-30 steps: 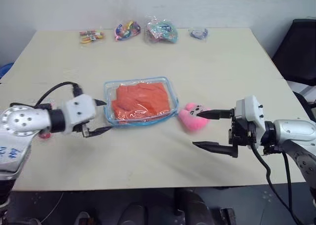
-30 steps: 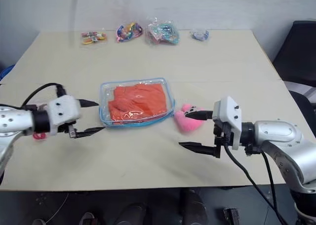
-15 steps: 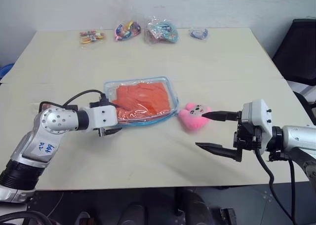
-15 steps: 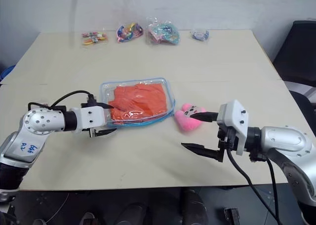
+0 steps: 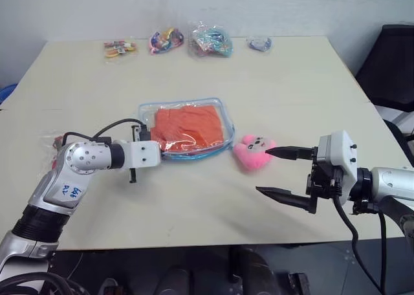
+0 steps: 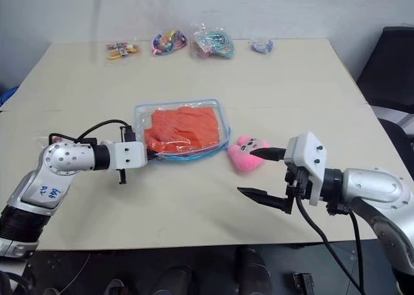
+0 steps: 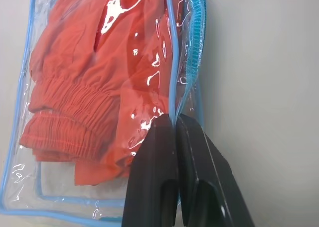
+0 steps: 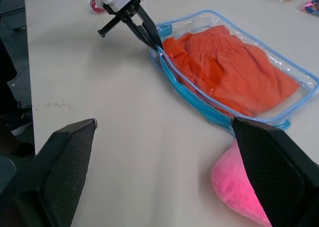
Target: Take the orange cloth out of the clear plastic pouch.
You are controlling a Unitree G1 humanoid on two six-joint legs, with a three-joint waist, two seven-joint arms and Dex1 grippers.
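The broad beige table [image 5: 272,101] carries everything. At its middle lies the clear plastic pouch [image 5: 221,109] with light-blue edging and zipper, flat on the surface, and the bright-orange cloth [image 5: 187,125] is wholly inside it, folded, its gathered band showing through the plastic in the left wrist view. So nothing has come out yet; the job looks to me like it is at its first step.

The left gripper [image 5: 160,154], black-fingered on a white wrist, reaches in level from the robot's left side, and its two fingers are pressed together on the pouch's blue-edged rim at the near left corner; from the left wrist view the fingertips [image 7: 167,125] pinch the zipper edge where it appears to have parted. I judge that as a hold to pin or lift the pouch. The right gripper [image 5: 275,172] hangs above the table near the front right, well apart from the pouch, its fingers spread wide and holding nothing.

What remains: widen the mouth, reach in, draw the cloth clear.

Between pouch and right gripper sits a small pink plush toy [image 5: 252,154], just beside the pouch's right corner. Along the far edge lie several small bags of colourful items [image 5: 210,40].
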